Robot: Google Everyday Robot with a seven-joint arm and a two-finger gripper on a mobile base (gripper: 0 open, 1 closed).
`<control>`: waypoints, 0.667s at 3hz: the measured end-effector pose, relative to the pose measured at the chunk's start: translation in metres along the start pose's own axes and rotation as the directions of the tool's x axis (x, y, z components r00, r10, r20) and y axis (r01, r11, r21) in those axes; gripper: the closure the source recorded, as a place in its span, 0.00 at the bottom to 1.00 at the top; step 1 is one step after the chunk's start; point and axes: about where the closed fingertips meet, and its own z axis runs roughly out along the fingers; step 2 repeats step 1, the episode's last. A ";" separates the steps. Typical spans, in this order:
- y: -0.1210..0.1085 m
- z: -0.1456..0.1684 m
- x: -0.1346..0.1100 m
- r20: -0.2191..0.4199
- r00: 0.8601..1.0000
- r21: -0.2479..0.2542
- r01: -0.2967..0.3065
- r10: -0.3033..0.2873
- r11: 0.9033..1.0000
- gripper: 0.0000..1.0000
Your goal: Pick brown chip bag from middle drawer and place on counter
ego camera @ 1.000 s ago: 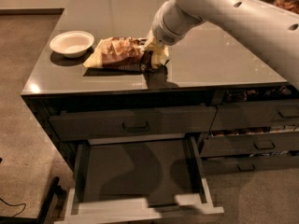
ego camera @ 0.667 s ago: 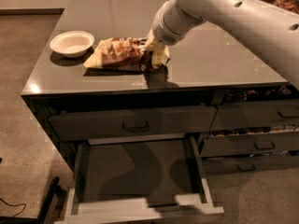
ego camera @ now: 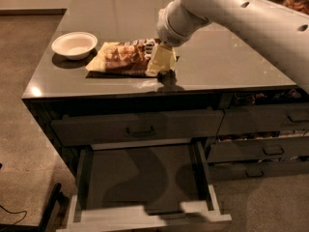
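Note:
The brown chip bag (ego camera: 121, 58) lies flat on the counter (ego camera: 227, 57), just right of a white bowl. My gripper (ego camera: 161, 62) comes down from the upper right and sits at the bag's right end, touching or just over it, and hides that end. The middle drawer (ego camera: 145, 178) is pulled out below the counter's front edge, and its dark floor shows nothing inside.
A small white round bowl (ego camera: 74, 44) stands on the counter left of the bag. Closed drawer fronts with black bar handles (ego camera: 140, 131) sit below the counter, with more at the right (ego camera: 263, 151). A dark object (ego camera: 53, 209) is on the floor at the lower left.

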 end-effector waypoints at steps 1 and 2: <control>0.000 0.000 0.000 0.000 1.000 0.000 0.000 0.000 1.000 0.00; 0.000 0.000 0.000 0.000 1.000 0.000 0.000 0.000 1.000 0.00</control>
